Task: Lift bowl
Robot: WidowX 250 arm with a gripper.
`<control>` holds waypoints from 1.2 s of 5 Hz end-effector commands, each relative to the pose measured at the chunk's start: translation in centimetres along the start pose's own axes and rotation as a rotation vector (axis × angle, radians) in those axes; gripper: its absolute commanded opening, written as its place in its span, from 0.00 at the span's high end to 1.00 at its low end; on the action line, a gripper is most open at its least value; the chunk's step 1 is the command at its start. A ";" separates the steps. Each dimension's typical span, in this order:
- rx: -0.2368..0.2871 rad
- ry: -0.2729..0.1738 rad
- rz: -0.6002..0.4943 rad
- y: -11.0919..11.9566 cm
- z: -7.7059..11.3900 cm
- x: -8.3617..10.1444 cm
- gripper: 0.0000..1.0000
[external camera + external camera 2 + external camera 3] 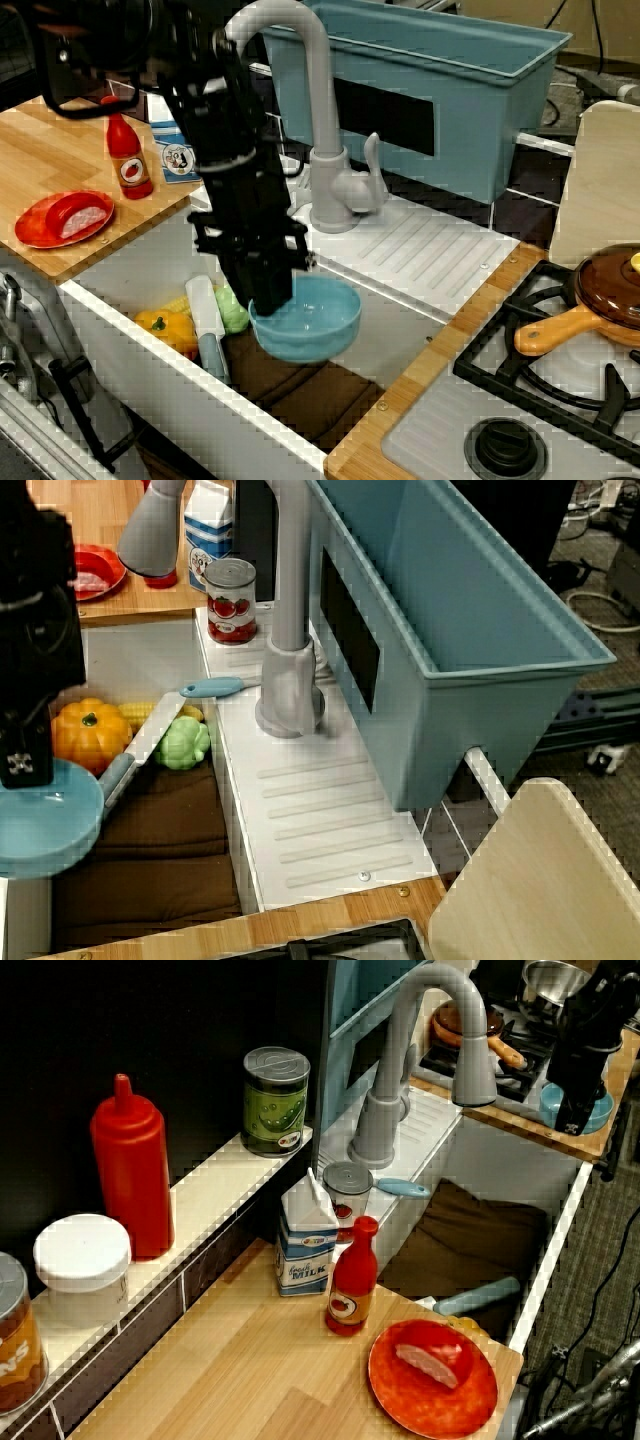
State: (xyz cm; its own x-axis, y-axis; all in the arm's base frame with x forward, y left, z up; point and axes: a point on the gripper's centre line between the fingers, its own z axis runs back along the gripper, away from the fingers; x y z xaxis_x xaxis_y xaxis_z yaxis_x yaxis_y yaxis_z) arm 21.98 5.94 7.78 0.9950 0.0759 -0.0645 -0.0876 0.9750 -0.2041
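The light-blue bowl point(315, 320) hangs over the sink, above the brown cloth point(300, 385). My black gripper point(270, 298) comes straight down and is shut on the bowl's left rim. In the side view the bowl point(45, 825) sits at the left edge under the gripper point(25, 768). In the far view the bowl point(592, 1112) shows at about counter height, partly hidden behind the gripper point(572, 1120). The bowl looks empty.
In the sink lie an orange pepper point(88, 735), a green vegetable point(183, 743) and a blue-handled knife point(208, 320). The grey faucet point(325, 150) stands just behind. A red plate point(62, 218), sauce bottle point(128, 155) and milk carton point(305, 1240) are left; the stove pan point(610, 290) is right.
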 end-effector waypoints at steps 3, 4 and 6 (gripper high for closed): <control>-0.018 -0.102 -0.074 -0.6 7.4 -2.0 1.00; -0.029 -0.115 -0.083 -0.7 8.4 -3.0 1.00; -0.043 -0.137 -0.088 -0.5 9.6 -5.0 1.00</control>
State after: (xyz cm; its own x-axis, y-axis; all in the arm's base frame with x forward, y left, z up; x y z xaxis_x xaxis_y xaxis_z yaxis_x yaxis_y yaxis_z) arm 17.64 6.63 16.99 0.9979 0.0219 0.0606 -0.0052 0.9649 -0.2624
